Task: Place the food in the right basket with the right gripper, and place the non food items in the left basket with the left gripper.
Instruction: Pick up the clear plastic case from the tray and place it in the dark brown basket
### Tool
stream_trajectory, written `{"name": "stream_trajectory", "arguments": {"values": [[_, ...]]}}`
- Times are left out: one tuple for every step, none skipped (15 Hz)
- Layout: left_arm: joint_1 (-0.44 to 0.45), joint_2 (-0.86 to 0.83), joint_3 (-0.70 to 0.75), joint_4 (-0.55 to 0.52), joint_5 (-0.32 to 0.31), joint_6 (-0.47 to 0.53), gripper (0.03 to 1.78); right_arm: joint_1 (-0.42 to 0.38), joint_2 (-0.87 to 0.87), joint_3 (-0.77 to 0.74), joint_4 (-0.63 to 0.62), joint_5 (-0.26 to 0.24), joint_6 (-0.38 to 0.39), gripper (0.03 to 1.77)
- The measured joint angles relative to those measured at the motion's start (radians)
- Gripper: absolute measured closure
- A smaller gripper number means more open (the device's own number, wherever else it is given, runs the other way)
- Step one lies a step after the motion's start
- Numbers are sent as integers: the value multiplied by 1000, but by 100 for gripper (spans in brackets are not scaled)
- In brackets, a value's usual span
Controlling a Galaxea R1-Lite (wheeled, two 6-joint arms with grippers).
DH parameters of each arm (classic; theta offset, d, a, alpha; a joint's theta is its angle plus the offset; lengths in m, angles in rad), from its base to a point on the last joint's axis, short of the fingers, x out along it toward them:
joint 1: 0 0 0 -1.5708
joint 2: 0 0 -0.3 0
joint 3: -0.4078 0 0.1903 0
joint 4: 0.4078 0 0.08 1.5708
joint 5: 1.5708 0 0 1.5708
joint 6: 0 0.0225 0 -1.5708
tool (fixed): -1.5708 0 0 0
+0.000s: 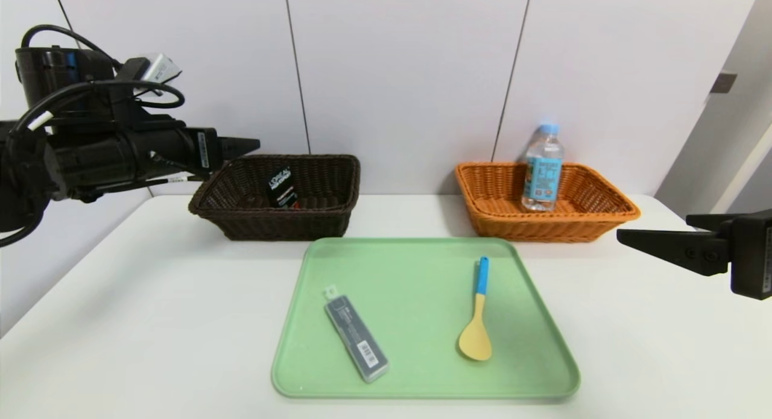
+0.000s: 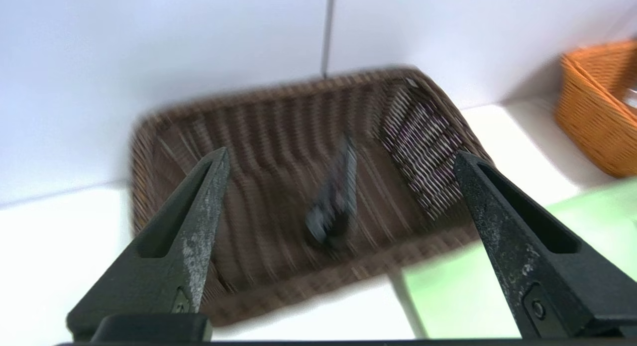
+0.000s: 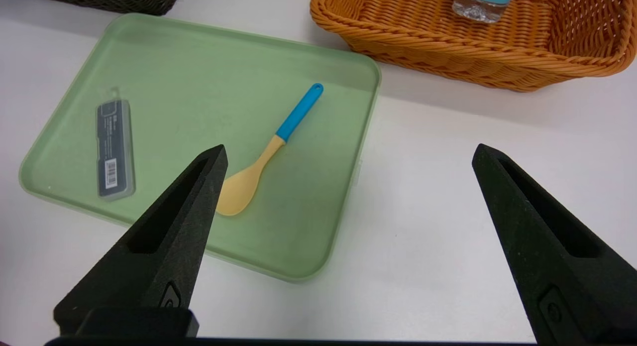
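Left tool [image 2: 338, 157] held wide above the brown basket [image 1: 241, 217]; right tool [image 3: 348, 154] held wide over the desk [image 1: 151, 322].

A dark L'Oréal item [image 1: 281, 189] is seen leaning inside the brown basket, blurred in the left wrist view, so whether it is at rest cannot be told. A water bottle [image 1: 542, 169] stands upright in the orange basket [image 1: 603, 223]. On the green tray [image 1: 422, 377] a grey flat case [image 1: 356, 337] and a yellow spoon with a blue handle [image 1: 476, 313] are laid well apart. Nothing is gripped by either tool.
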State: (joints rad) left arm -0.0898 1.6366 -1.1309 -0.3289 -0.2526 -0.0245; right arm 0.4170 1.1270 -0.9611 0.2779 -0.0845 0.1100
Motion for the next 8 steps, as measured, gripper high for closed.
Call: {"name": "stream_trajectory", "arguments": {"values": [[-16, -34, 50, 2, 0, -21, 20, 0, -1, 4, -2, 0, 0, 10], [-36, -64, 99, 4, 1, -34, 19, 0, -2, 6, -2, 0, 0, 10], [-64, -92, 146, 5, 3, -40, 18, 0, -3, 10, -2, 0, 0, 10], [-103, -119, 195, 6, 11, -44, 17, 0, -3, 14, -2, -1, 2, 10], [-146, -138, 234, 8, 35, -44, 16, 0, -3, 18, -3, -1, 5, 10], [-191, -153, 264, 11, 76, -45, 16, 0, -3, 21, -3, -1, 6, 10], [-240, -164, 289, 21, 131, -46, 15, 0, -3, 23, -5, -1, 6, 10], [-283, -171, 304, 37, 175, -53, 14, 0, -4, 24, -5, -1, 6, 10]]}}
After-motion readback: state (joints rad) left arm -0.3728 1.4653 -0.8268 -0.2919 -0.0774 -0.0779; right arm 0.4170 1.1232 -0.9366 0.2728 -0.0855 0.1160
